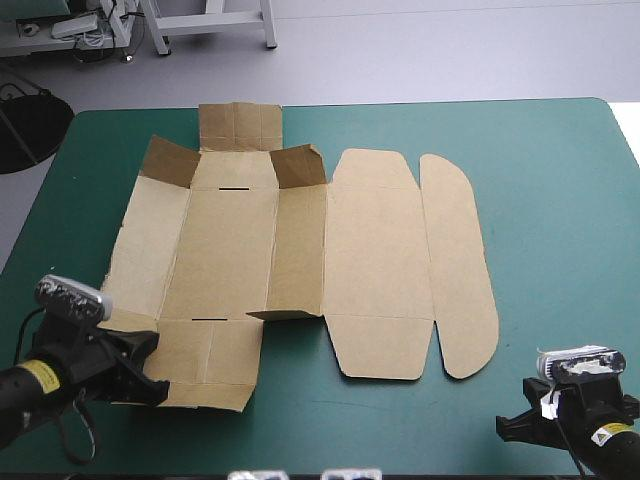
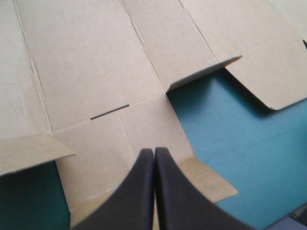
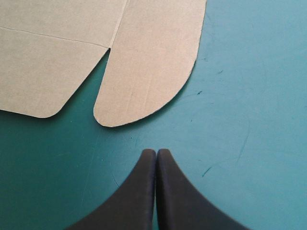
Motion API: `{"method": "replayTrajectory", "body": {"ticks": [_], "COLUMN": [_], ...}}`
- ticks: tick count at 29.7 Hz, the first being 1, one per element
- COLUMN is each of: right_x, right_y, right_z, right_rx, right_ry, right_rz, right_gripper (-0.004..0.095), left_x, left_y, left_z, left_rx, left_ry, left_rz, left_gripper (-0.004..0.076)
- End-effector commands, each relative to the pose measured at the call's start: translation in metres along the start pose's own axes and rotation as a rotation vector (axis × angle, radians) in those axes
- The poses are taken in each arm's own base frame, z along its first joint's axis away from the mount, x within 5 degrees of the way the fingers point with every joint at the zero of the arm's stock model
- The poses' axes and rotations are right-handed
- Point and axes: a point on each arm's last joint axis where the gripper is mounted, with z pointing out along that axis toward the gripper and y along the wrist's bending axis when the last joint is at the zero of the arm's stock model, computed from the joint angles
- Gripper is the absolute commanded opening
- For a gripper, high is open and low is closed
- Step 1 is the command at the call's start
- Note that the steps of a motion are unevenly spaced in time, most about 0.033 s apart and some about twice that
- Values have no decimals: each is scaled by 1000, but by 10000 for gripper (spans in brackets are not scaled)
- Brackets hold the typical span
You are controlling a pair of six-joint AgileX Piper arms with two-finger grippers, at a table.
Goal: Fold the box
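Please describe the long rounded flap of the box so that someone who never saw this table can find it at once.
On the teal-green table lies the brown box, a sheet spread open. Go to its end nearest the right gripper: the flap is the outermost strip. Unlike the straight-sided panel beside it, its outer edge is one long curve with both ends rounded.

Bright, even overhead light; the box [image 1: 250,250] casts only soft, short shadows.

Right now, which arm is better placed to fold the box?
Probably the left: the left gripper sits over a near flap of the box, while the right gripper is over bare teal-green cover, short of it.
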Motion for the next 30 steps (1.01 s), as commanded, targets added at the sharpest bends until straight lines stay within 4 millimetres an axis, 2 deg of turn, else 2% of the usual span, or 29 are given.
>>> {"method": "replayTrajectory", "body": {"ticks": [1, 9, 13, 18, 22, 25, 30], "right_x": [-10, -10, -10, -10, -10, -10, -10], "right_y": [0, 0, 0, 0, 0, 0, 0], "right_z": [-5, -5, -5, -5, -5, -5, -5], "right_rx": [6, 3, 5, 5, 5, 5, 5], "right_ry": [-66, -60, -60, -60, -60, -60, -60], "right_rz": [-7, -7, -8, -8, -8, -8, -8], "right_gripper": [-13, -13, -13, -13, -13, -13, -13], "left_x": [-34, -80, -95, -105, -104, -97, -69], "left_y": [1, 23, 39, 90, 136, 168, 222], "left_z": [10, 57, 80, 105, 110, 110, 108], "left_rx": [6, -136, -188, -294, -303, -262, -232], "left_ry": [-69, -108, -79, -19, -20, -49, -37], "left_rz": [-7, -6, -35, -182, -309, -424, -595], "left_gripper": [-9, -9, -9, -9, -9, -9, -9]}}
